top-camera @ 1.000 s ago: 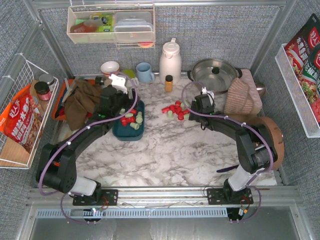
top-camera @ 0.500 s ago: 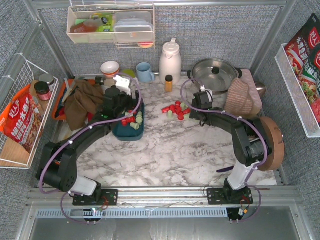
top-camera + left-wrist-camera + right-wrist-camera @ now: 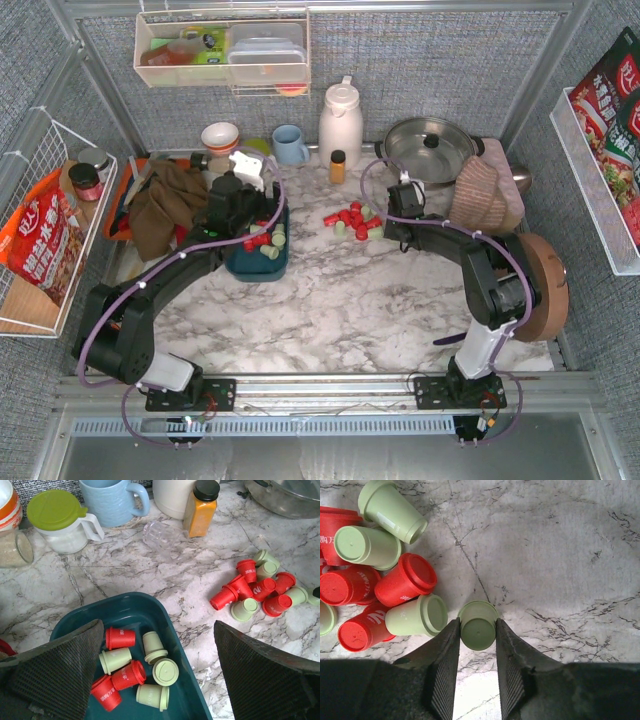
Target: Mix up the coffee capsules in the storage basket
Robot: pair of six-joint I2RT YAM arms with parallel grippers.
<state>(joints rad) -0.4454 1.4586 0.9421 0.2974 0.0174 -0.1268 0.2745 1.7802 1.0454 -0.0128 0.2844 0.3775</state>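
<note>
The right claw (image 3: pixel 476 626) stands at the right fringe of a loose heap of small red and pale green plastic coffee capsules (image 3: pixel 380 580). The heap lies on the white marble-patterned table (image 3: pixel 340 300), near the middle of its far edge. The claw's ribbed fingers (image 3: pixel 445 660) are drawn narrow against both sides of a single pale green capsule (image 3: pixel 478 631), which stands on the table just beside the heap. It looks gripped but not lifted.

The left claw (image 3: pixel 159 630) is spread wide and holds nothing. It hangs over the dark teal, round-cornered rectangular storage basket (image 3: pixel 131 614), which sits toward the table's far left, well apart from the heap, with a handful of capsules of both colours in it.

The step in hand appears to be fetching one capsule for the basket. The next move calls for a straight lift clear of its neighbours, then a carry leftward to a release over the basket, where the left arm may crowd the space.
</note>
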